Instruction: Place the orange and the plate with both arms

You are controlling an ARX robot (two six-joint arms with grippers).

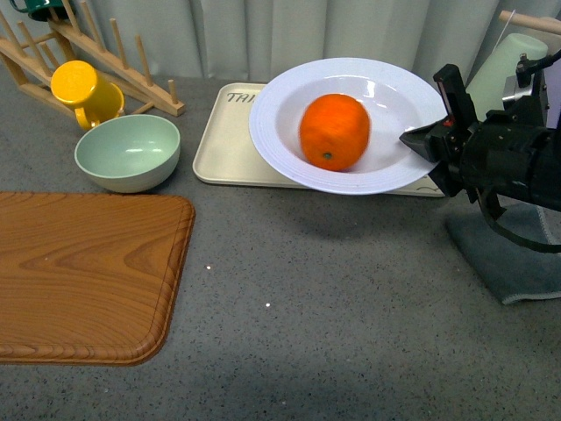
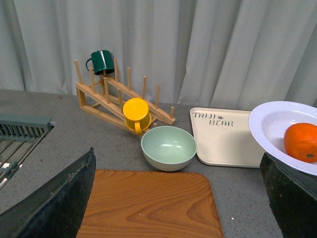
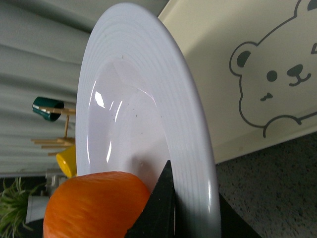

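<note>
Right hand (image 1: 419, 139) is pinched on the rim of the one white plate (image 1: 368, 88), one finger over the ribbed rim and one beneath. It holds the plate raised and tilted above the table (image 1: 307, 289), over the single bear-print tray (image 1: 223, 145). One orange (image 1: 334, 132), bright and dimpled with a small green stem spot, lies in the plate's well just beside that hand's inner finger (image 3: 158, 208). Left hand (image 2: 177, 158) is spread wide and holds nothing. One green bowl (image 2: 161, 144) sits beyond it.
</note>
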